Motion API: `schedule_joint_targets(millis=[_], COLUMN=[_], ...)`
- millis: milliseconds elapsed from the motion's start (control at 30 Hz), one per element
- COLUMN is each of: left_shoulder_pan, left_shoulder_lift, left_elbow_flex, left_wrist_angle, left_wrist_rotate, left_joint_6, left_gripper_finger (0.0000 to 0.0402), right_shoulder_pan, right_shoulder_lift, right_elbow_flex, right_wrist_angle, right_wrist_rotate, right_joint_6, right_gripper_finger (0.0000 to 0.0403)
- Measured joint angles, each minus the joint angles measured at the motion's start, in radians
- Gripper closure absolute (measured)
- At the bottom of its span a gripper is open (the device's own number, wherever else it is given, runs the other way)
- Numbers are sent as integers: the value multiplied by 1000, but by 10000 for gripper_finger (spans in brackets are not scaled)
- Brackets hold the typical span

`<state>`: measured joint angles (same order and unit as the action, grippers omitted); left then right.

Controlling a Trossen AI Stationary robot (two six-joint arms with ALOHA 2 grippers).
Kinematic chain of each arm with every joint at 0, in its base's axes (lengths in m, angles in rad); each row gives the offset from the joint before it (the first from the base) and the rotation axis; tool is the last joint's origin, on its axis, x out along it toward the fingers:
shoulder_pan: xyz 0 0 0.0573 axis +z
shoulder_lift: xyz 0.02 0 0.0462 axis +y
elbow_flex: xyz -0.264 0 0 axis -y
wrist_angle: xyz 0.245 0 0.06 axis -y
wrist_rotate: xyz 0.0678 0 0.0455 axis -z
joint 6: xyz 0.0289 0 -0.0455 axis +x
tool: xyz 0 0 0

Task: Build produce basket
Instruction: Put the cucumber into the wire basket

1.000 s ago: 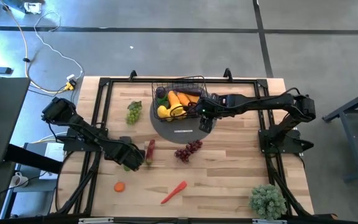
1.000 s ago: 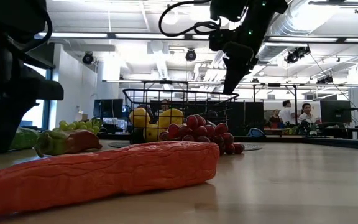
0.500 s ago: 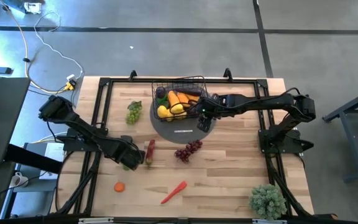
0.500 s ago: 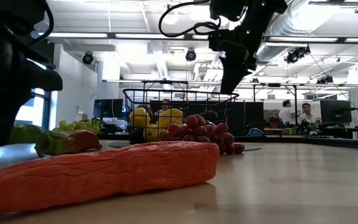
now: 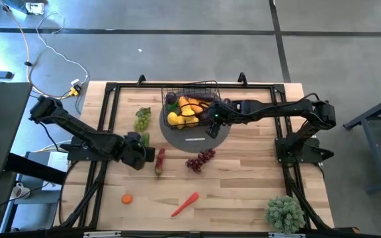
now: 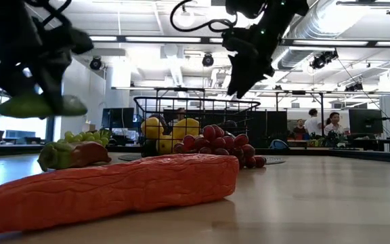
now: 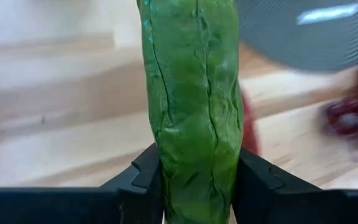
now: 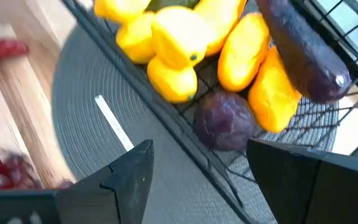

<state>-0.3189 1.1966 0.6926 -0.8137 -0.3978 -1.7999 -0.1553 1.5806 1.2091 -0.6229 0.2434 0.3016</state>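
Observation:
The black wire basket [image 5: 192,99] stands on the grey round mat [image 5: 194,135] and holds lemons, orange pieces and a purple eggplant [image 8: 303,56]. My left gripper [image 5: 139,144] is shut on a green cucumber [image 7: 194,93], raised over the table's left half [image 6: 40,105]. My right gripper [image 8: 197,168] hovers open over the mat beside the basket's near right corner [image 5: 211,127]. On the wood lie green grapes [image 5: 142,119], a red chilli [image 5: 159,160], purple grapes [image 5: 200,158], a small orange piece [image 5: 127,198] and a long orange-red piece [image 5: 184,204]. My left gripper pinches the green cucumber between its two fingers [image 7: 145,180], which lie across it. Most of the cucumber's length [image 7: 191,74] reaches out ahead of the fingers. It is lifted clear of the table and lies roughly level in the low view [image 6: 40,105].
A bushy green potted plant [image 5: 284,213] stands at the near right corner. A black frame [image 5: 111,89] runs around the table top. Bare wood lies right of the purple grapes. People and desks show in the room beyond the far edge [image 6: 320,123].
My left gripper has risen and moved toward the far edge, carrying the cucumber up off the table; it now hangs clear above the wood. My right gripper has shifted a little toward the table's left, beside the basket.

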Motion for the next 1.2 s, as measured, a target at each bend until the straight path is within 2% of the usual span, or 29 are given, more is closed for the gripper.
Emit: schedule_joint_targets(millis=[333, 567, 667, 933, 1100, 1200], left_shoulder_pan=[114, 237, 298, 466, 582, 665], left_shoulder_lift=[-179, -297, -336, -373, -372, -365], left_elbow_flex=[0, 0, 0, 1, 1, 1], left_wrist_angle=[3, 23, 72, 258, 402, 499], left_wrist_rotate=[-162, -228, -241, -233, -180, -115], left_joint_6=[205, 420, 556, 862, 1079, 1207], left_gripper_finger=[282, 282, 282, 282, 282, 282], right_shoulder_pan=[-61, -112, -133, -198, -227, -238], right_shoulder_lift=[0, 0, 0, 0, 0, 0], right_elbow_flex=[0, 0, 0, 0, 0, 0], right_wrist_angle=[119, 214, 271, 373, 375, 386], right_wrist_rotate=[1, 1, 1, 0, -7, -7], right_joint_6=[16, 15, 14, -13, -11, -14], right_gripper_finger=[164, 164, 164, 164, 164, 164])
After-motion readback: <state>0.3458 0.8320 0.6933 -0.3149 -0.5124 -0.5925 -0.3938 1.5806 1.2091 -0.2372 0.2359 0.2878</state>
